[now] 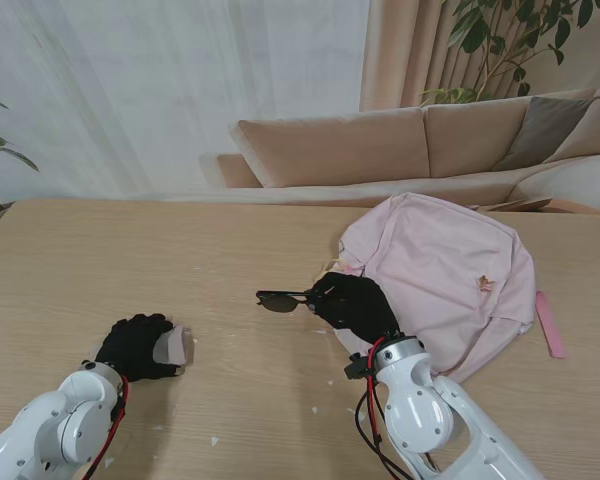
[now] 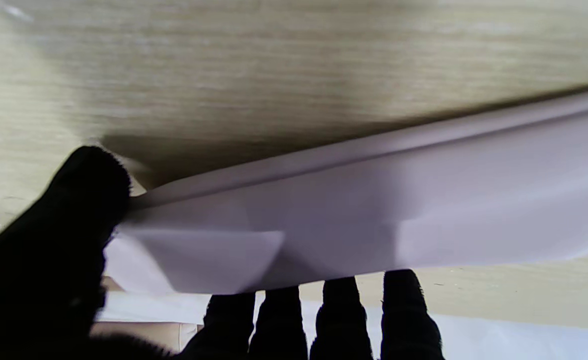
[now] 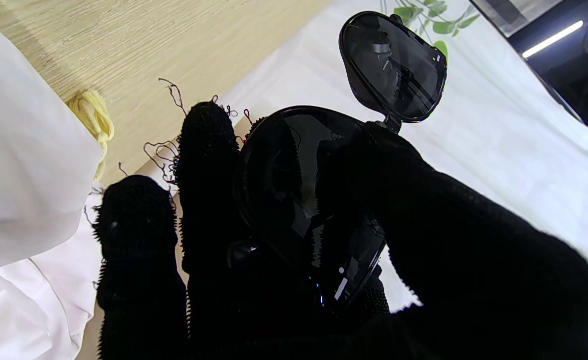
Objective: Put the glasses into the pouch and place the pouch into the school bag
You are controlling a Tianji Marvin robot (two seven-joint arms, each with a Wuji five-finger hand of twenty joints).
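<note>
Your right hand grips the black sunglasses by one lens; free lens pokes toward 9 o'clock, held off the table. Your left hand, at 7 o'clock, is open around the pale pouch, thumb on its folded edge. Pink school bag lies at 3 o'clock, touching your right hand

Risks, as I judge them:
- pouch mouth looks flat; glasses may snag on the fabric
- one-lens hold could let the frame twist or slip
- frayed glove threads may catch the hinge
</note>
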